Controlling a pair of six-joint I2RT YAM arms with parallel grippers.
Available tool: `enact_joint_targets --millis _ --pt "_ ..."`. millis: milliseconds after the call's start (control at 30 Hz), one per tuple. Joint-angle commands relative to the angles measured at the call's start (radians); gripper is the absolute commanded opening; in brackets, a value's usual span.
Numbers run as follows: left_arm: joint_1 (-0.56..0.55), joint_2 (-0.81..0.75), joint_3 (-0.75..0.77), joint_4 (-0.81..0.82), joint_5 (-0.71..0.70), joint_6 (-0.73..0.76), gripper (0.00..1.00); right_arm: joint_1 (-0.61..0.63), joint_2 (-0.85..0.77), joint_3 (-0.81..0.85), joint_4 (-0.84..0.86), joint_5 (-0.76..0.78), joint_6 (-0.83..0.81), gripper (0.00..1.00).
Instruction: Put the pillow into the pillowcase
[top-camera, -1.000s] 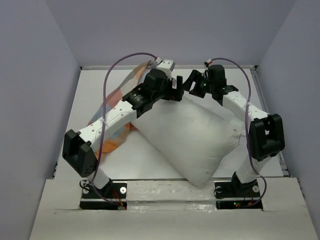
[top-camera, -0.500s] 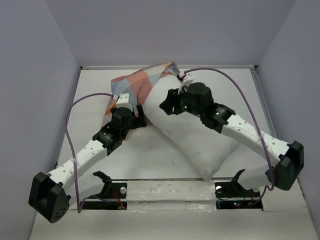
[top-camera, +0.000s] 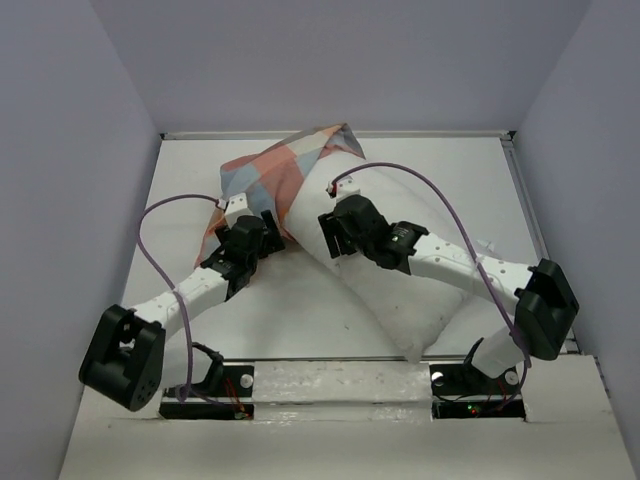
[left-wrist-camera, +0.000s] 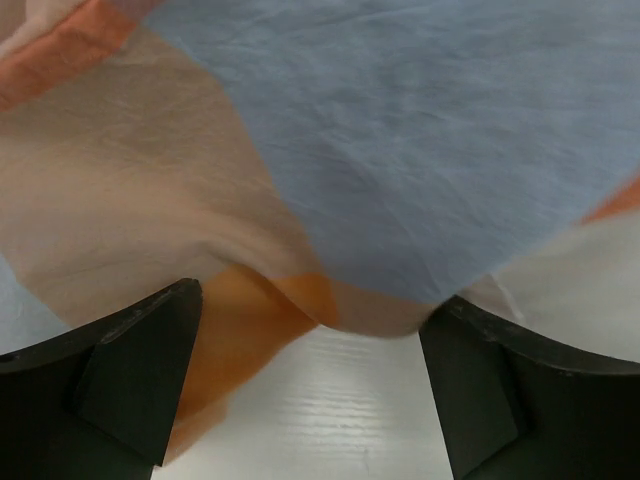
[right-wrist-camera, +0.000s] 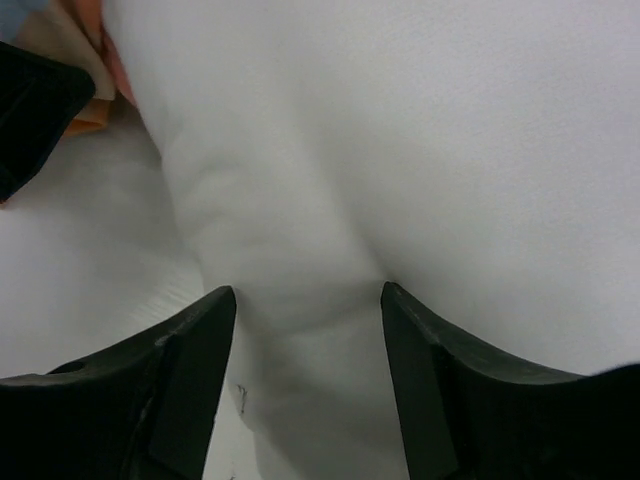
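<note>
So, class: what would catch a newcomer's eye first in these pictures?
A plump white pillow lies diagonally across the middle of the table, its far end covered by the orange, peach and blue checked pillowcase. The left gripper hangs open at the pillowcase's near edge; the right gripper straddles a ridge of the pillow.

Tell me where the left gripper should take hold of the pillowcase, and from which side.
Take the loose near hem of the pillowcase, the drooping fold just above the table. Come in low from the near side, along the table: the left gripper is open and straddles that fold, while further in the fabric looks stretched over the pillow, with little to pinch.
</note>
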Motion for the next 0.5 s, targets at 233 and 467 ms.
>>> enact_joint_targets --millis 233,467 --pt "0.096 0.045 0.016 0.161 -0.022 0.010 0.00 -0.007 0.023 -0.015 -0.052 0.281 -0.033 0.00" --pt "0.098 -0.093 0.125 0.076 -0.143 0.052 0.00 -0.007 -0.070 -0.105 -0.058 0.212 0.002 0.00"
